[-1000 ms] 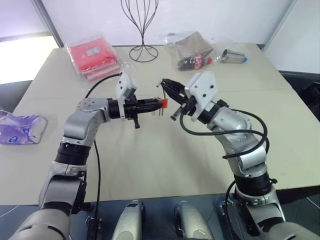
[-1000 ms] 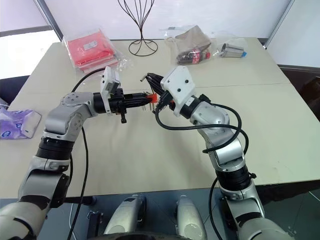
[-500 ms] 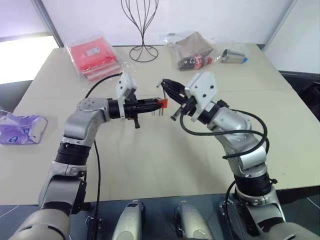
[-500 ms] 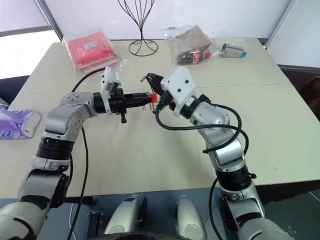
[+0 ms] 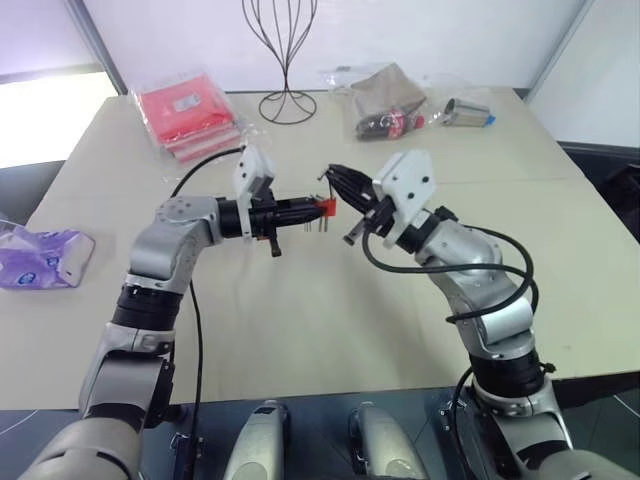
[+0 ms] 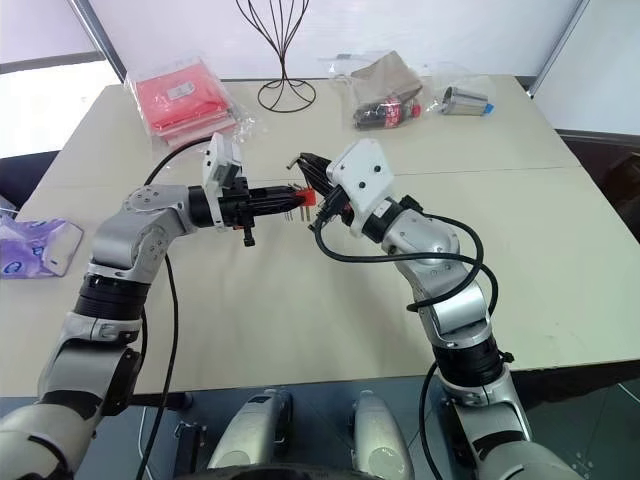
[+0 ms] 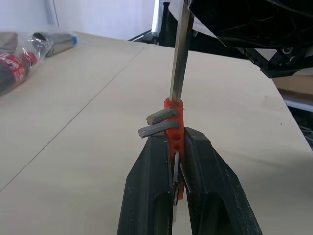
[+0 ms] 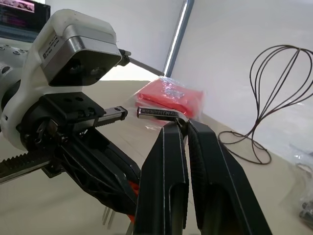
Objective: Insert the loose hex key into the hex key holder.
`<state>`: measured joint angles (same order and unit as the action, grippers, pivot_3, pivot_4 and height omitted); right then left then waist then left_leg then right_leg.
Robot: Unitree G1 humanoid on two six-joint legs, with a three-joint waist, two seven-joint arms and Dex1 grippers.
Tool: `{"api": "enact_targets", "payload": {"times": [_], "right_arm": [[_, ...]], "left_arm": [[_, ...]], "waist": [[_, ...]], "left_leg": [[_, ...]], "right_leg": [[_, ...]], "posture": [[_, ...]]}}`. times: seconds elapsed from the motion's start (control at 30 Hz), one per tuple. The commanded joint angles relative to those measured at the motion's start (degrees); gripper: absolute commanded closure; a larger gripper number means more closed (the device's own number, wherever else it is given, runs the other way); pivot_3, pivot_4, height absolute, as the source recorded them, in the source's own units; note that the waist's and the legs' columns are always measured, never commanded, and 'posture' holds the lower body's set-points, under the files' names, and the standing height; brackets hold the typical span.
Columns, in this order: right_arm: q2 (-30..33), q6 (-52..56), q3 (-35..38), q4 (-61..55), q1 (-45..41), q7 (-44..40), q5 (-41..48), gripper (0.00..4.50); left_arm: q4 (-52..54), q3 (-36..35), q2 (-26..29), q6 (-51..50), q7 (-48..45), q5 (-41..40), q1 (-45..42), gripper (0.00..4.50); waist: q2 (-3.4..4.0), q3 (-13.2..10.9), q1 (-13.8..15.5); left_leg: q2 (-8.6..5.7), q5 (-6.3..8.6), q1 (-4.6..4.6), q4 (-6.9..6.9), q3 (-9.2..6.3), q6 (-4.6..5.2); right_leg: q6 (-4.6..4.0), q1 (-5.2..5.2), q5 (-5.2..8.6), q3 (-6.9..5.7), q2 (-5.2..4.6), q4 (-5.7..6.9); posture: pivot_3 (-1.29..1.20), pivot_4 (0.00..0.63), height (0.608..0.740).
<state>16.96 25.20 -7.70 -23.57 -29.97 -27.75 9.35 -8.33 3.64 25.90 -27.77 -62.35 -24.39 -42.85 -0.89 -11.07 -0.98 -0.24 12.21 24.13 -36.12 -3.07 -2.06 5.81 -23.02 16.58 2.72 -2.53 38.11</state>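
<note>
My left gripper [image 5: 318, 207] is shut on the hex key holder [image 5: 323, 206], a small orange block held above the table's middle with short keys pointing down. In the left wrist view the holder [image 7: 176, 129] stands between my fingers. The loose hex key [image 7: 179, 54] comes down onto the holder's far end; I cannot tell whether its tip is inside. My right gripper [image 5: 334, 176] is shut on that key just above and right of the holder. In the right wrist view the key's bent arm [image 8: 157, 113] sticks out sideways from the right gripper [image 8: 185, 128].
Red packets in clear plastic [image 5: 190, 110] lie at the back left of the table [image 5: 300, 320]. A wire stand [image 5: 286, 100] is at the back middle, a bagged brown bundle [image 5: 388, 100] and a bagged metal cylinder [image 5: 466, 112] at the back right. A purple packet [image 5: 40, 256] sits at the far left.
My right forearm has settled slightly down and to the right. Both grips and the holder stay as they were.
</note>
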Motion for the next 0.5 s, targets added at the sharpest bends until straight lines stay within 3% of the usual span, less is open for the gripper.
{"api": "enact_targets", "payload": {"times": [0.03, 0.1, 0.23, 0.5], "right_arm": [[0.4, 1.1, 0.2, -1.6, 0.9, 0.0, 0.6, 3.77], [0.6, 1.6, 0.1, -1.8, 1.2, -0.1, 0.7, 2.97], [1.5, 2.6, -0.4, -2.8, 2.1, -1.0, 0.8, 0.89], [9.2, 5.9, 5.8, -8.6, 10.5, -4.9, 4.5, 0.89]], "left_arm": [[2.3, -2.0, -0.1, 0.7, 0.1, -1.8, -1.3, 4.5], [2.4, -2.0, -0.1, 0.6, 0.1, -1.8, -1.3, 4.5], [2.4, -1.8, -0.2, 0.7, 0.1, -1.9, -1.3, 4.5], [2.9, -1.3, -0.6, -0.1, 0.4, -2.3, -1.1, 4.5]], "waist": [[0.0, 0.0, 0.0], [0.0, 0.0, 0.0], [0.0, 0.0, 0.0], [0.0, 0.0, 0.4]], "left_leg": [[0.0, 0.0, 0.0, 0.0, 0.0, 0.0], [0.0, 0.0, 0.0, 0.0, 0.0, 0.0], [0.0, 0.0, 0.0, 0.0, -0.01, 0.0], [-0.01, 0.0, 0.07, -0.03, -0.04, 0.0]], "right_leg": [[0.0, 0.0, 0.0, 0.0, 0.0, 0.0], [0.0, 0.0, 0.0, 0.0, 0.0, 0.0], [0.0, 0.0, 0.0, 0.0, 0.0, 0.0], [0.0, 0.01, 0.0, -0.04, -0.02, -0.03]], "posture": [[0.0, 0.15, 0.74], [0.0, 0.15, 0.74], [0.0, 0.15, 0.74], [0.0, 0.15, 0.74]]}}
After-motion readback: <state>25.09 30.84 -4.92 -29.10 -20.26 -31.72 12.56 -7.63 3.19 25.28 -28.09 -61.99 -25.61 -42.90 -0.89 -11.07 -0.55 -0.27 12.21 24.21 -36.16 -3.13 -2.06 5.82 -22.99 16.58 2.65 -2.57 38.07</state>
